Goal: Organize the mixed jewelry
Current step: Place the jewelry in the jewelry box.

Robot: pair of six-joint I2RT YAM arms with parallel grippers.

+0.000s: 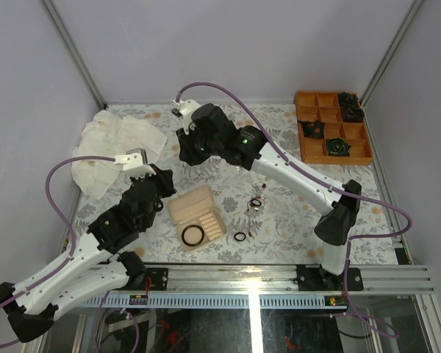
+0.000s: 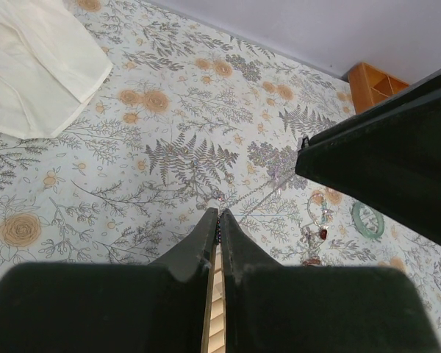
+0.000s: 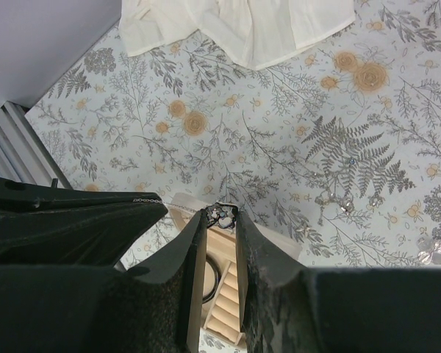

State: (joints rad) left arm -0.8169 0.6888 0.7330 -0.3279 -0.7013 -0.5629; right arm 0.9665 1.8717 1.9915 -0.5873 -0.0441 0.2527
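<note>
Right wrist alone shows the right claw point(image 3: 220, 215) pinching a small pendant point(image 3: 223, 213).

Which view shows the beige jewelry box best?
Top external: the whole jewelry box shows. Each wrist view gives only strips of it behind the left gripper or right gripper, which pinch a thin chain between them.

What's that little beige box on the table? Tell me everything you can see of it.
The jewelry box is small and beige, perhaps padded fabric or card. It lies open and flat on the floral tablecloth, between the two arms. Its far part is plain; its near part has rows of ridged slots. A black ring rests on its near corner.
</note>
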